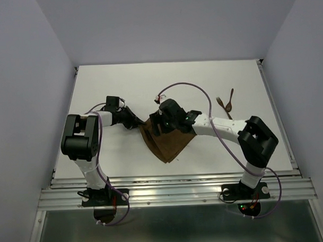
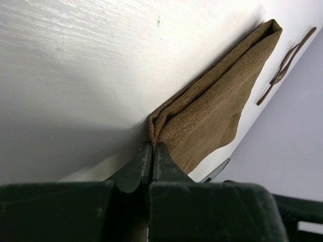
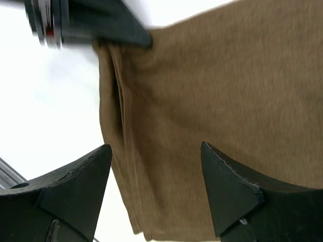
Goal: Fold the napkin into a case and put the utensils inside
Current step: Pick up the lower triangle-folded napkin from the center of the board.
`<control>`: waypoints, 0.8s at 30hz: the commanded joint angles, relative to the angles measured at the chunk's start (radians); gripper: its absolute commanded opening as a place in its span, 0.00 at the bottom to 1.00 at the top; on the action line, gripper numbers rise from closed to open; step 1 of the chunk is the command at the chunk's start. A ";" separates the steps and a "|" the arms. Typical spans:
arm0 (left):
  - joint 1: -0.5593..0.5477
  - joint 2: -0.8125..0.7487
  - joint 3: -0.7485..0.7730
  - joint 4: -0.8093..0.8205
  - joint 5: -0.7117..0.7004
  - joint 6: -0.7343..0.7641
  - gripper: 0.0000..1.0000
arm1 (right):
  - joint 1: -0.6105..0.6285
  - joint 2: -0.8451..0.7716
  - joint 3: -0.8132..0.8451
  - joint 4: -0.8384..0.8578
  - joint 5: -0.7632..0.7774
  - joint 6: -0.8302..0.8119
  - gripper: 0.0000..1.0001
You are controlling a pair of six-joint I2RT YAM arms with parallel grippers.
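brown napkin [image 2: 212, 106] pinched by left claw [image 2: 152, 156], clearest from its wrist view; right claw [image 3: 155, 147] gapes over it.

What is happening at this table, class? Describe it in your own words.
A brown napkin is being folded on the white table. The left end effector pinches one corner of the folded cloth shut, while the right end effector is open over it. The fork and spoon lie apart on the right, not yet tucked in.
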 commanded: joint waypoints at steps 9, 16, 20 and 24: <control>-0.005 -0.055 0.062 -0.055 -0.046 0.003 0.00 | 0.257 -0.091 -0.179 -0.065 0.314 -0.063 0.71; -0.005 -0.051 0.075 -0.083 -0.061 0.000 0.00 | 0.312 -0.027 -0.163 -0.060 0.364 -0.083 0.69; -0.005 -0.048 0.075 -0.088 -0.063 0.002 0.00 | 0.332 0.007 -0.153 -0.057 0.379 -0.105 0.61; -0.005 -0.040 0.070 -0.088 -0.066 0.003 0.00 | 0.341 0.009 -0.150 -0.054 0.379 -0.106 0.58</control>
